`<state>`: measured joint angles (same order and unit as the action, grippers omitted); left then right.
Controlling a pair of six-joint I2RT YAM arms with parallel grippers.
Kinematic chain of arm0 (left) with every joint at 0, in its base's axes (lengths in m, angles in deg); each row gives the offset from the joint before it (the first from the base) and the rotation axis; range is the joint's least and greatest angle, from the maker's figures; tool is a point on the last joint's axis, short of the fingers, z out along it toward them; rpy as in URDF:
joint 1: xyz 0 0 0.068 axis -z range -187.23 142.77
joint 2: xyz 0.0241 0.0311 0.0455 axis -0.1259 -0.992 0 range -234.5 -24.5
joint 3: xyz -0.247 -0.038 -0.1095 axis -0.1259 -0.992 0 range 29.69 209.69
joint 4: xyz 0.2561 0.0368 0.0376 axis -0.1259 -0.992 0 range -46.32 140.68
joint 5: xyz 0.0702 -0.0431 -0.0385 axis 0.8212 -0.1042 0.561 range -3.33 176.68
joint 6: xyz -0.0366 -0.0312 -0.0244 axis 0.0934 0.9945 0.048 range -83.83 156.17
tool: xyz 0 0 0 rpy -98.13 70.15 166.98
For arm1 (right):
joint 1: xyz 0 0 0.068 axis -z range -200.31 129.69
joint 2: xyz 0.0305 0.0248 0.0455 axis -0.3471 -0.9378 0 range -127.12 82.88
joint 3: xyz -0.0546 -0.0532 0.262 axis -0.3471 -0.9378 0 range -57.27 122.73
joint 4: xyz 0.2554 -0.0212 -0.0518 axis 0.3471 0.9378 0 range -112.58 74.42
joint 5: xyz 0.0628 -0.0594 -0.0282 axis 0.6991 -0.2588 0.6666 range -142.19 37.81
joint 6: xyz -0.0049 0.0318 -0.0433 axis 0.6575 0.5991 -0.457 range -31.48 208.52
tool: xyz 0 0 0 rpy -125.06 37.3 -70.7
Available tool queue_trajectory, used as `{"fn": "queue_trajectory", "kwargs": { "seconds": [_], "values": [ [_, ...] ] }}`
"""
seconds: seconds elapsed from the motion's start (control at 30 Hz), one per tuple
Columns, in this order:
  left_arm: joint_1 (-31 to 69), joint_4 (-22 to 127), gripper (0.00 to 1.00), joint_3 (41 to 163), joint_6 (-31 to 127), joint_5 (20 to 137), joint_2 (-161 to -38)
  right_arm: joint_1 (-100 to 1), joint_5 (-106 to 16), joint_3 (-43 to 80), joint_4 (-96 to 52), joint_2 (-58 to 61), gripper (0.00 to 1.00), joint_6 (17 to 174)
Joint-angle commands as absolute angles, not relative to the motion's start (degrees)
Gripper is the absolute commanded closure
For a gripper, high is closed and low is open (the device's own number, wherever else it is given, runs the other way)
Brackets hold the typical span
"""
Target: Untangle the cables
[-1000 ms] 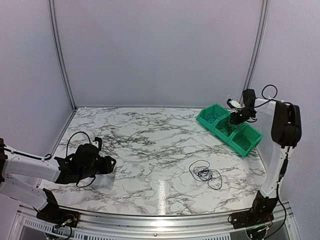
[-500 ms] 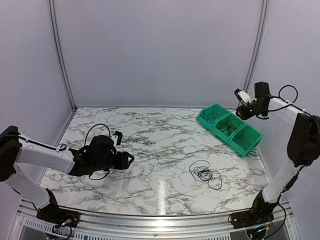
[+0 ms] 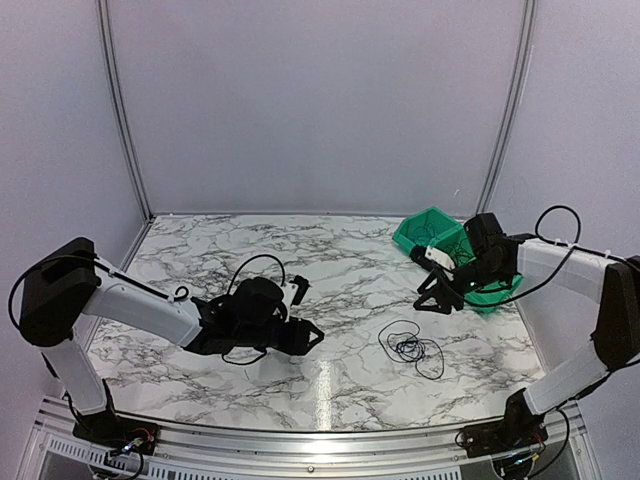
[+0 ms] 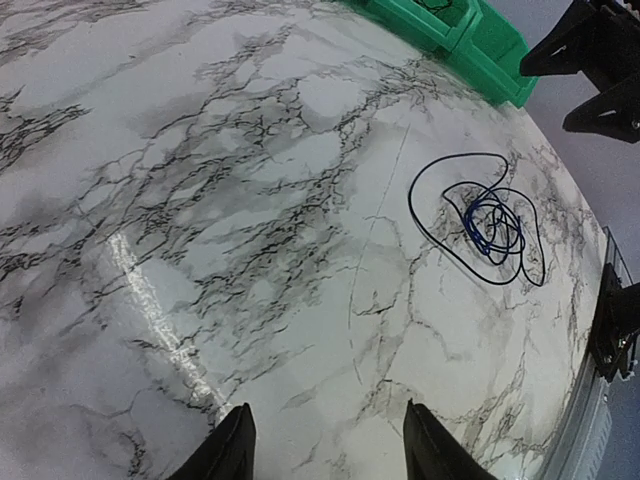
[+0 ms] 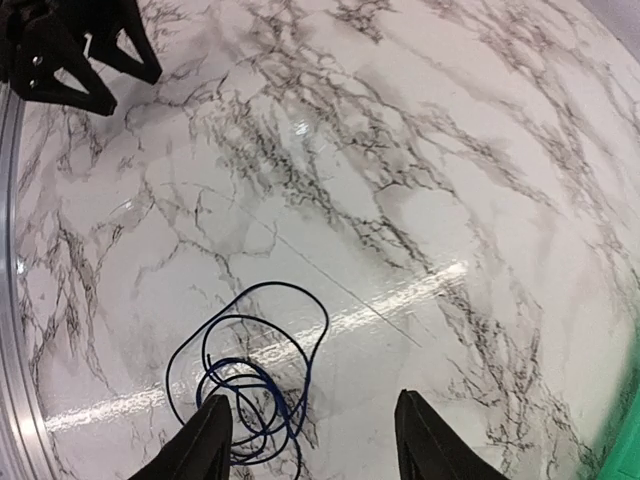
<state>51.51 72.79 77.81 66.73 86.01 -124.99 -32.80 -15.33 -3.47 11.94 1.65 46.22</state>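
The cables [image 3: 410, 348] lie as a small loose tangle on the marble table, thin black loops around a small blue coil. The left wrist view has the cables [image 4: 490, 220] at upper right. In the right wrist view the cables [image 5: 250, 370] sit just ahead of the left finger. My left gripper [image 3: 308, 337] hovers low over the table, left of the tangle, open and empty; the left gripper [image 4: 325, 445] has bare marble between its fingers. My right gripper [image 3: 432, 297] hangs above and behind the tangle, open and empty; the right gripper [image 5: 312, 435] holds nothing.
A row of green bins [image 3: 428, 222] stands at the back right, partly behind the right arm; the green bins [image 4: 450, 30] show at the top of the left wrist view. The table's metal front rail [image 3: 300, 440] runs along the near edge.
The left arm has swept right across the table toward the tangle. The right arm came forward from over the bins to just above the tangle, its jaws spreading wider.
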Motion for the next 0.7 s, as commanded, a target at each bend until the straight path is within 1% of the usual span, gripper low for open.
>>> {"fn": "queue_trajectory", "kwargs": {
  "seconds": [0.0, 0.1, 0.23, 0.6, 0.67],
  "values": [
    [52.09, 75.74, 0.46, 80.66, 68.66, 84.08, -127.62, -35.86, -12.67, -3.22, 15.10, -1.39, 0.42, 43.50],
    [52.17, 77.12, 0.46, 81.02, 69.95, 84.33, -128.28, -37.56, -13.37, -3.74, 15.05, -3.25, 0.40, 43.61],
    [52.18, 77.73, 0.45, 80.87, 70.61, 85.74, -128.26, -38.84, -16.00, -4.65, 12.68, -4.69, 0.39, 45.42],
    [52.18, 79.10, 0.45, 82.72, 69.23, 81.82, -129.00, -38.83, -24.55, -5.79, 6.52, -6.96, 0.43, 49.67],
    [52.18, 79.48, 0.45, 83.07, 69.21, 81.09, -129.45, -38.85, -25.10, -5.70, 6.37, -7.83, 0.46, 49.91]
  ]
}}
